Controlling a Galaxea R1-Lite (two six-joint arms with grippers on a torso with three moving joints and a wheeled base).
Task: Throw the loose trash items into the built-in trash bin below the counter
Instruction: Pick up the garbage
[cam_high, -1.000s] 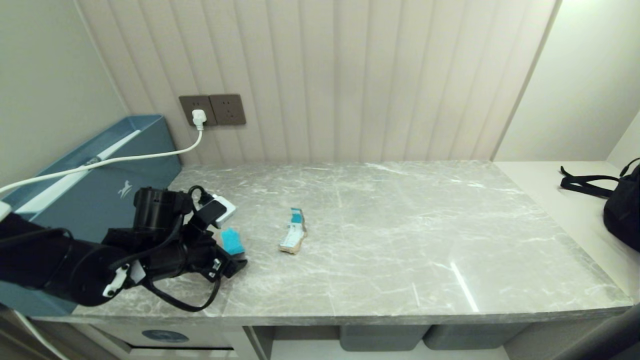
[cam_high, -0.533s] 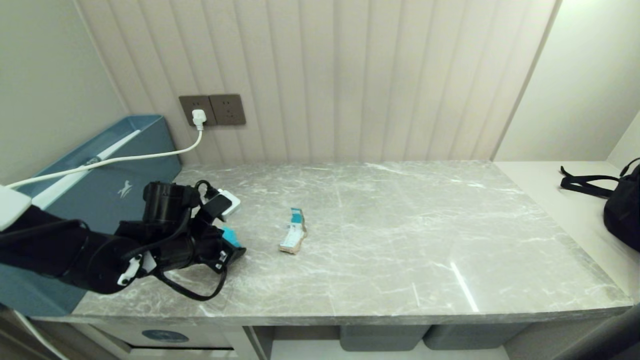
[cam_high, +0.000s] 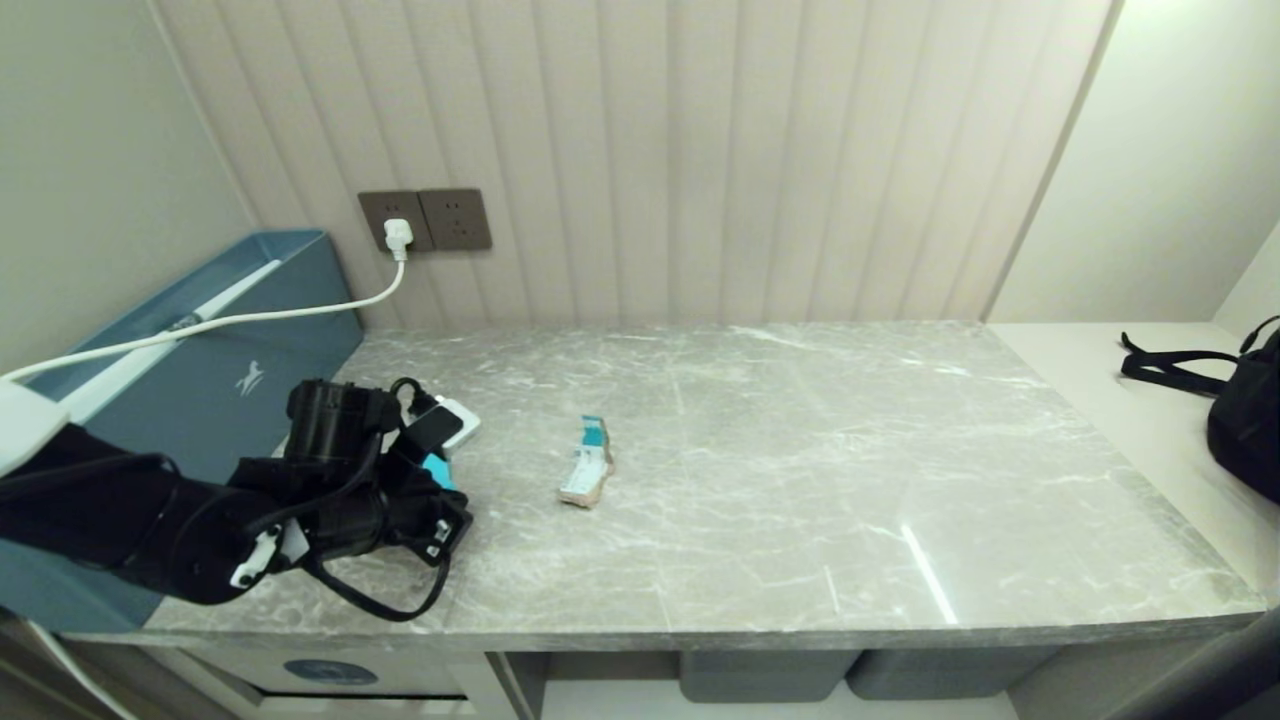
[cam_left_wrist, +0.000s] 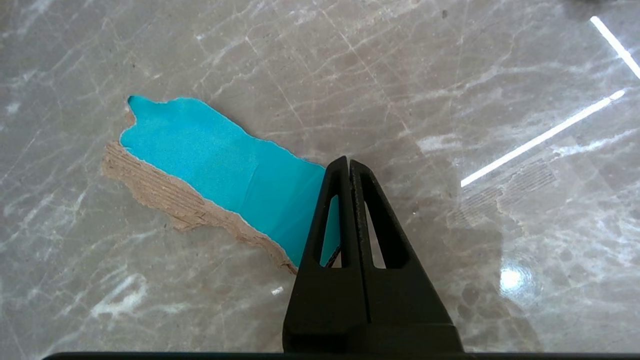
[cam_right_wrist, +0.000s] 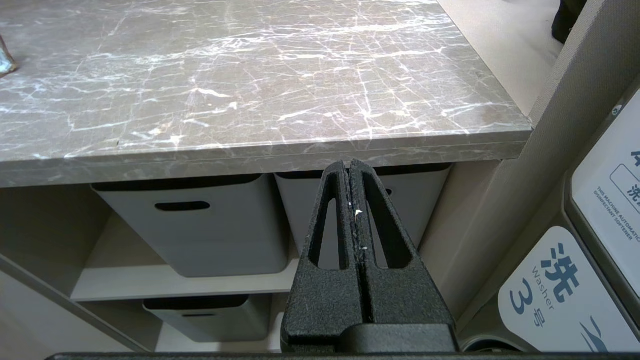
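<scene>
Step in hand: the first pick. The left gripper (cam_left_wrist: 348, 172) sits at the lower left of the head view, low over the counter (cam_high: 800, 480), its fingers pinched tight together on the near end of the teal-faced scrap (cam_left_wrist: 215, 160).
Grip: clenched, and the scrap's edge looks caught between the tips in the left wrist view; how deep the bite goes I cannot say, the fingers cover that end.
Scrap: lying flat on the marble, teal face up, torn brown cardboard showing along one side; not lifted yet by the look of it.
Second scrap: the teal-and-white carton piece (cam_high: 588, 472) waits left of centre in the head view, well apart from the gripper. A third scrap is not to be made out.
Right gripper: right gripper (cam_right_wrist: 350, 172) hangs in front of the counter's front edge, jaws pressed together on nothing, facing the grey baskets (cam_right_wrist: 200, 225) on the shelf below.
Trash bin: the blue oval sticker (cam_high: 330, 672) marks its front at the bottom left of the head view, under the counter, just below the working arm.
Next move: lift clear without the thin card slipping, swing out past the counter edge, then down to the flap, which likely needs pushing inward.
Writing: lower right of the right wrist view, a white panel (cam_right_wrist: 555, 295) reads "3" and "Washer" beside a Chinese character; above it, small print reads in part "THIS MACHINE AUTOMATIC... DISINFECTANT SOFTENER".
Blue box: blue box (cam_high: 200, 380) at the left of the head view carries a small white animal logo.
</scene>
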